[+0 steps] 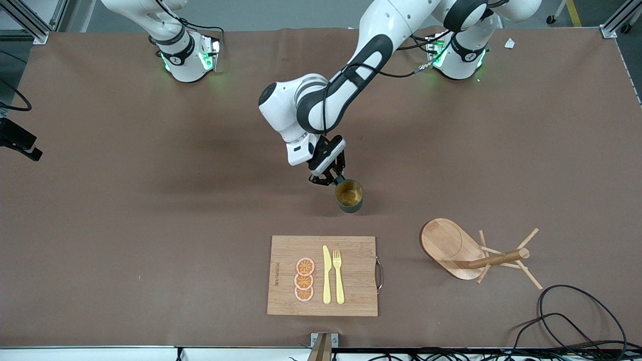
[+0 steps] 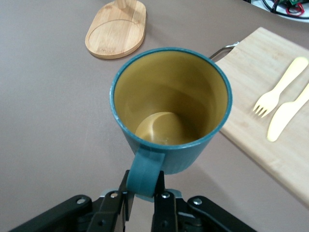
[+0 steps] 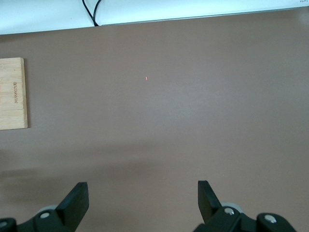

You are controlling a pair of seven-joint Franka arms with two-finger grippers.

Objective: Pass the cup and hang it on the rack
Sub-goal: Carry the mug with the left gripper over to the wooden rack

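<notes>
While our left gripper [image 2: 143, 195] reaches out over the middle of the brown table [image 1: 125, 200], its two black fingers [image 2: 161, 208] are pinched tight on the small side handle of the dark teal cup with a mustard-yellow inside [image 1: 349, 195]. We see the cup upright, mouth up, at the table's middle; it hangs above the surface. Nearer the front camera lies a rectangular wooden cutting board [image 1: 351, 296] carrying three orange slices [image 1: 304, 279], a pale yellow knife [image 1: 326, 276] and a pale yellow fork [image 1: 338, 276]. Toward the left arm's end stands the light wooden rack [image 1: 446, 243], with an oval dished base, a central post and thin angled pegs, well apart from the cup. Our right gripper [image 3: 143, 200] waits above bare table, fingers spread wide and holding nothing.
</notes>
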